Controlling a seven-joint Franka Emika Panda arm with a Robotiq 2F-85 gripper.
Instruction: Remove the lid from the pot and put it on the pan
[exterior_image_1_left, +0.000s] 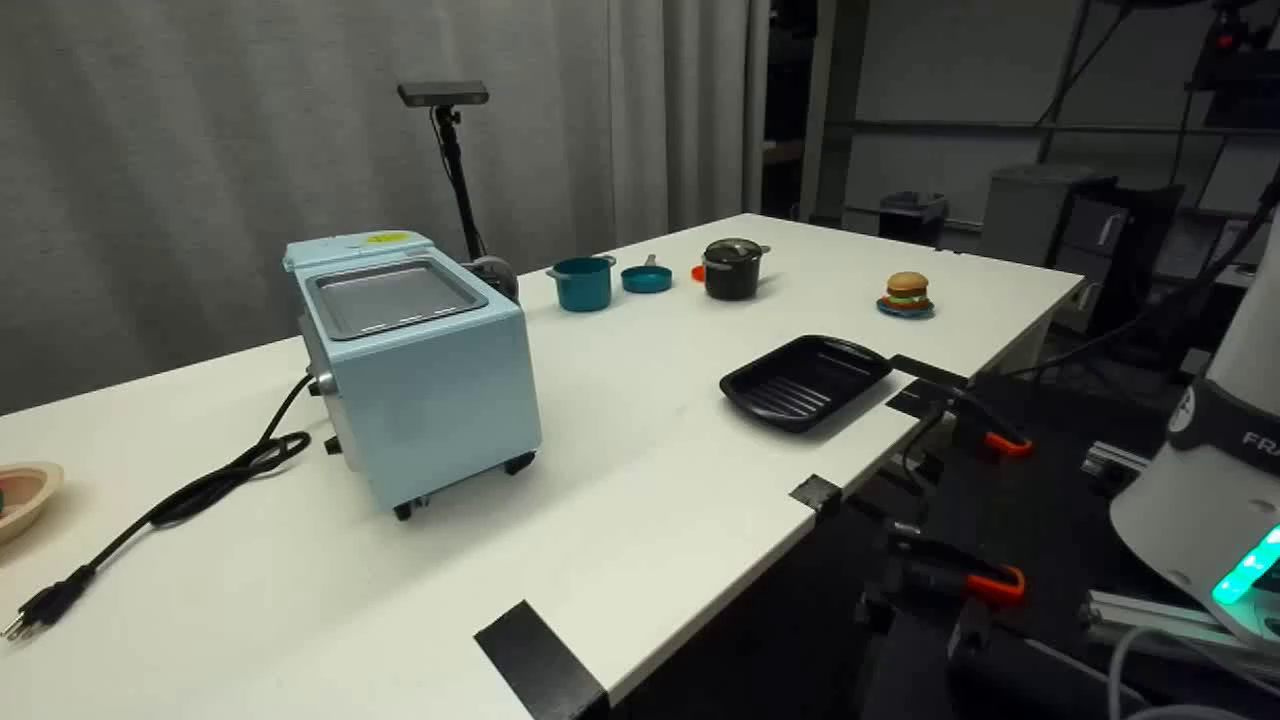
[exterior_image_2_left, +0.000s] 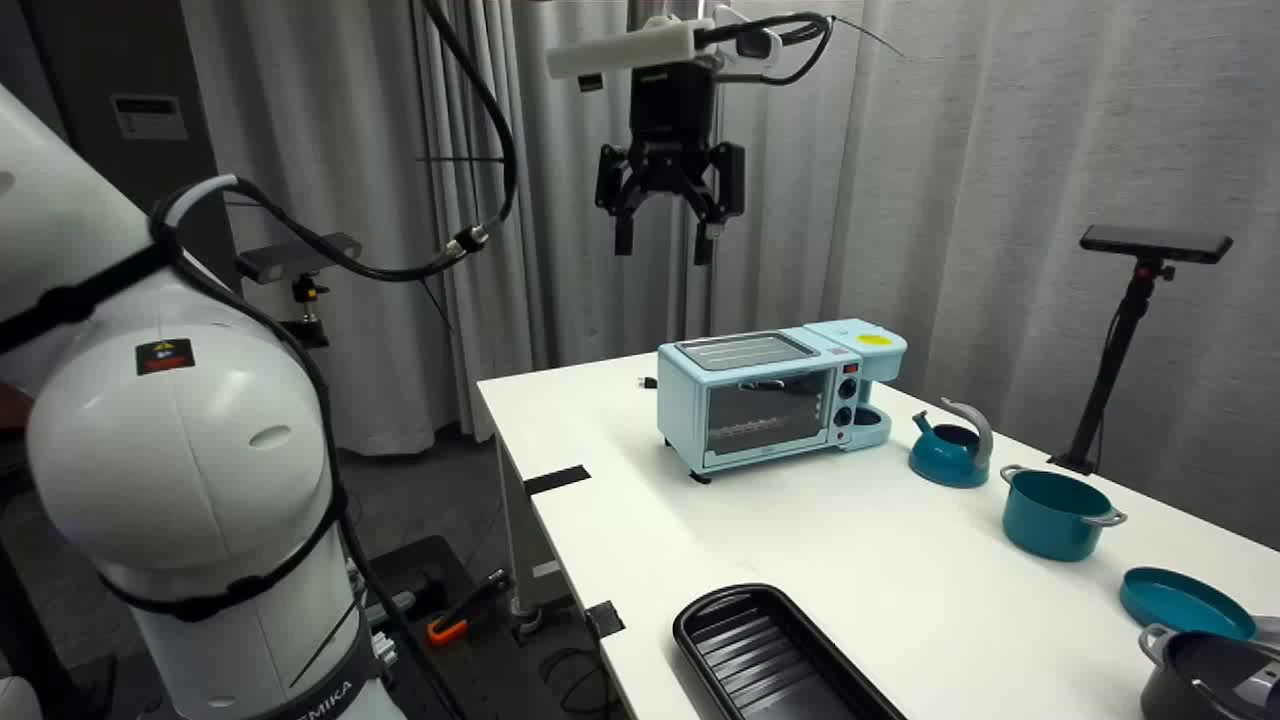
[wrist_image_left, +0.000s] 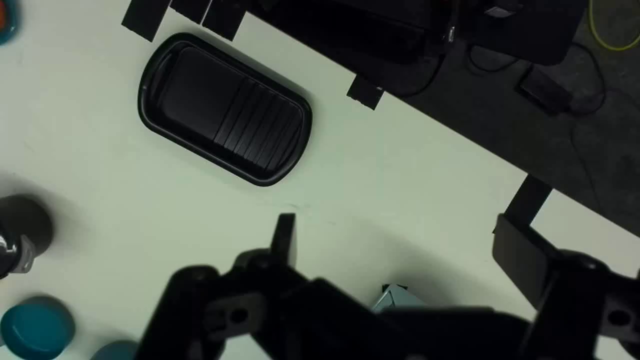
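The small near-black pot (exterior_image_1_left: 732, 278) stands upright on the white table; it also shows, cut off, in an exterior view (exterior_image_2_left: 1168, 695) and the wrist view (wrist_image_left: 30, 217). The lid (exterior_image_1_left: 733, 248) sits on it and looks dark and shiny, with no orange-brown visible. A small round teal pan (exterior_image_1_left: 647, 280) with a grey handle lies near the pot; it also shows in an exterior view (exterior_image_2_left: 1185, 602). A black ridged rectangular pan (exterior_image_1_left: 800, 385) lies at the table edge and in the wrist view (wrist_image_left: 225, 107). My gripper (exterior_image_2_left: 664, 245) is open and empty, high above the table, far from the pot.
A light blue toaster oven (exterior_image_1_left: 440, 400) stands on the table, its black cord (exterior_image_1_left: 215, 487) lying beside it. A teal pot (exterior_image_1_left: 583, 285), a teal kettle (exterior_image_2_left: 948, 455) and a toy burger (exterior_image_1_left: 908, 288) on a small plate are also there. A camera stand (exterior_image_2_left: 1110, 370) rises behind the table.
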